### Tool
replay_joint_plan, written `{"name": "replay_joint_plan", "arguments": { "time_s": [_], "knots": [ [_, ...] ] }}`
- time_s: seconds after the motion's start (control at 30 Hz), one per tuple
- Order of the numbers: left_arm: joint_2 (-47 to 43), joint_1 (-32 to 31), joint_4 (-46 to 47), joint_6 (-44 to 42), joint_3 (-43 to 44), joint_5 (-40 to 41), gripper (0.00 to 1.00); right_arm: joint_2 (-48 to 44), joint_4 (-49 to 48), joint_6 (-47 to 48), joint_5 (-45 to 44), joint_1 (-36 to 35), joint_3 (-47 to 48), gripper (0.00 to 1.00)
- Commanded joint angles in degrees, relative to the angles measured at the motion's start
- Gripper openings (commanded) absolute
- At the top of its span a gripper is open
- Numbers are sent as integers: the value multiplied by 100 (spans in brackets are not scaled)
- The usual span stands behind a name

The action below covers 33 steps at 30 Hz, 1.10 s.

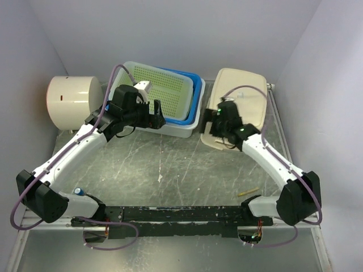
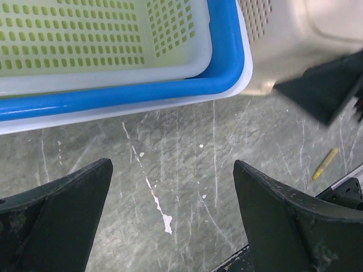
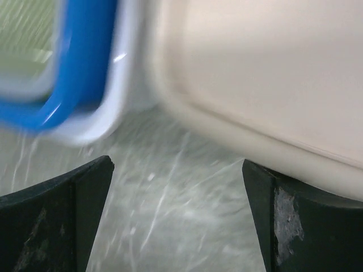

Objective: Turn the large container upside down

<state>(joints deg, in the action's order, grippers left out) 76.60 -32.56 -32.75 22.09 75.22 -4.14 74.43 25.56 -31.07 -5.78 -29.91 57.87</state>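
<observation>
The large beige container lies at the back right with its flat bottom facing up, its near edge on the table; it also shows in the left wrist view and the right wrist view. My right gripper is open at its left near corner, nothing between the fingers, and the right fingertip sits just under the container's rim. My left gripper hovers open over bare table, just in front of the stacked baskets.
A yellow-green perforated basket is nested in a blue one and a white one, left of the beige container. A white cylinder lies at the far left. A small yellow stick rests near the right arm's base.
</observation>
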Motion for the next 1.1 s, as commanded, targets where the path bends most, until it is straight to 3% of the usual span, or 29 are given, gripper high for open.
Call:
{"name": "replay_joint_plan", "arguments": {
  "time_s": [0.0,0.2,0.33,0.47,0.67,0.87,1.07],
  "knots": [
    [-141,29,33,-18,-33,-62,100,40,-410,-134,-536,1206,161,100],
    [-229,29,117,-83,-116,-139,100,-25,-704,-77,263,1022,678,97],
    [-203,28,118,-80,-38,-146,100,386,-760,40,-41,282,1289,97],
    [-238,28,158,-22,-69,-206,99,1138,-1088,133,-41,38,1739,97],
    [-253,25,120,59,-139,-276,100,2352,-119,-116,-582,604,2816,98],
    [-137,28,-67,110,-81,-300,100,1774,-637,-185,-658,1407,2037,99],
    [-32,28,62,-24,9,-474,100,1691,-467,242,-336,1584,2215,99]
  ]
}}
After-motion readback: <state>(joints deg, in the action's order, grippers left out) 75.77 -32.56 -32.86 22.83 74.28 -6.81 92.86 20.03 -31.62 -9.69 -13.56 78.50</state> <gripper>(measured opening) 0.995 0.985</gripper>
